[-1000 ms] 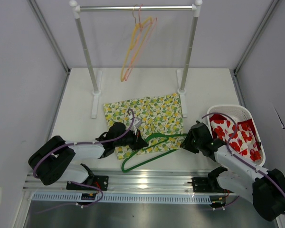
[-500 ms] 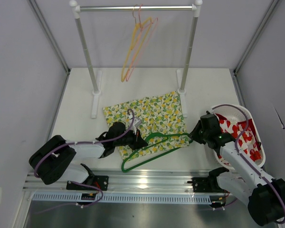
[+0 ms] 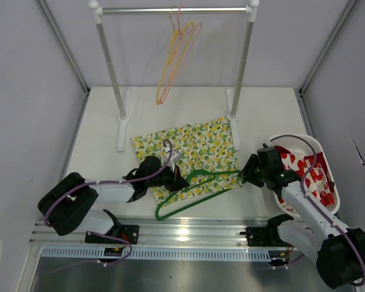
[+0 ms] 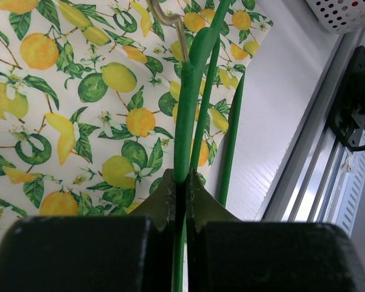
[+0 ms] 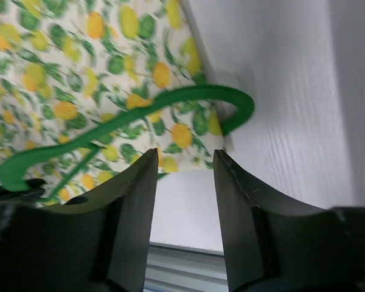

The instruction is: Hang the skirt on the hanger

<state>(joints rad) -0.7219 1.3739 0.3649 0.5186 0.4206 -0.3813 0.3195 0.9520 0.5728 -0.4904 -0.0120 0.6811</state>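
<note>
**Robotics lab: enclosed benchtop test cell.**

White table boxed in by plain white panels on aluminium frame posts. Two arms, left arm and right arm, are bolted to an extrusion rail at the near edge, with a perforated cable strip below it and purple cables looped along the links. The rest reads as staged props: small garment rack with pastel hangers, lemon-print skirt spread flat, green hanger, and a white perforated basket of red-flowered cloth.
</note>
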